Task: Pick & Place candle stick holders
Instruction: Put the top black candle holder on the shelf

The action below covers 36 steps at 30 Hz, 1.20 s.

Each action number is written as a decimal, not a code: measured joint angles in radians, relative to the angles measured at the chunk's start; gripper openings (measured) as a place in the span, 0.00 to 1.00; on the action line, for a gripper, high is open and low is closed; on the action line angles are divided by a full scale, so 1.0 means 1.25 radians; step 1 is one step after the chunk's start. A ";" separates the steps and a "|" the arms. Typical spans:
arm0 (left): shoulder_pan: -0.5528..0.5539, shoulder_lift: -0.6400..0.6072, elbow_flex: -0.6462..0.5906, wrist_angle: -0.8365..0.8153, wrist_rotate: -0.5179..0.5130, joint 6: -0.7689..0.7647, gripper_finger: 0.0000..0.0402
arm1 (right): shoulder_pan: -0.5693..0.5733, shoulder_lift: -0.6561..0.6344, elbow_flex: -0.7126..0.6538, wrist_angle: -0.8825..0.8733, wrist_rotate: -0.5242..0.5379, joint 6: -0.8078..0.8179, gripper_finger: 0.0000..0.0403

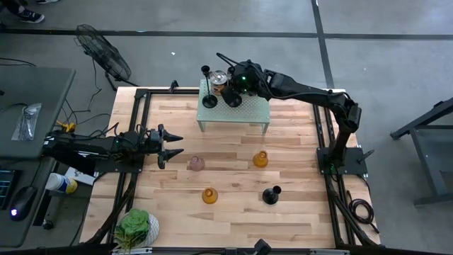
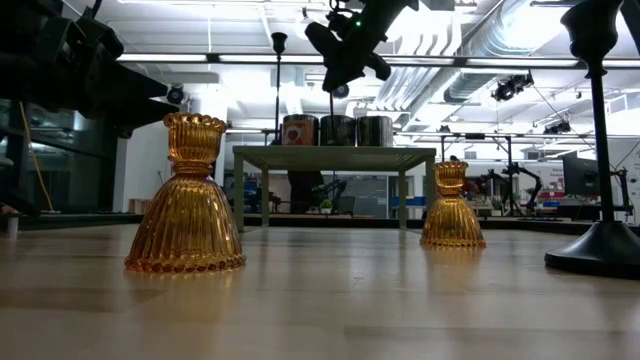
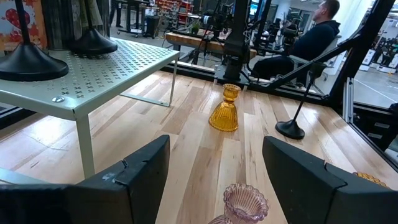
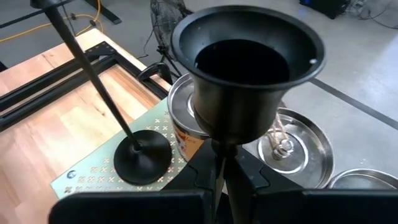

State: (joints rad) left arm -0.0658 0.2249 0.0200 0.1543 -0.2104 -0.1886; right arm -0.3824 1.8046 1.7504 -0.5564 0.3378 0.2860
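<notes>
The right hand (image 1: 234,91) is over the small pale green perforated metal stand (image 1: 244,113) at the far side of the wooden desk (image 1: 226,212), clenched on the thin stem of a tall black candle stick holder with a flared cup (image 4: 245,68) (the right wrist view shows the stem pinched between its dark fingers). This holder's round base (image 1: 232,99) sits on the stand top. Just beside it on the same stand is a second black candle stick holder with a round base and thin stem (image 1: 209,100), and behind both stand metal tins with candles (image 1: 219,78).

The left hand (image 1: 172,144) hovers low over the desk's left side, its jaws spread apart and grasping nothing. Right in front of it stands the pink ribbed glass candle stick holder (image 1: 196,163), which shows between the fingers in the left wrist view (image 3: 244,202).

One squat amber ribbed glass holder (image 1: 260,159) stands near the middle of the desk, in front of the stand; another amber glass holder (image 1: 209,195) is nearer the front edge. A third black holder with a round base (image 1: 271,194) stands to the right of that one. A potted green plant (image 1: 134,228) sits at the desk's front left corner.
</notes>
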 joint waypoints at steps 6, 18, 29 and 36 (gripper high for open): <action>0.000 0.000 0.000 0.000 0.000 0.000 0.63 | 0.000 0.000 0.000 -0.007 -0.002 0.000 0.02; 0.000 0.000 0.000 0.000 0.000 0.000 0.63 | 0.000 0.000 0.000 -0.012 -0.019 0.001 0.02; 0.000 0.000 0.000 0.000 0.000 0.000 0.63 | 0.000 0.000 0.000 -0.012 -0.017 -0.002 0.09; 0.000 0.000 0.000 0.000 0.000 0.000 0.63 | 0.000 0.000 0.000 -0.012 0.003 -0.003 0.11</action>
State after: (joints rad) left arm -0.0662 0.2252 0.0200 0.1543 -0.2104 -0.1883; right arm -0.3824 1.8050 1.7504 -0.5709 0.3420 0.2829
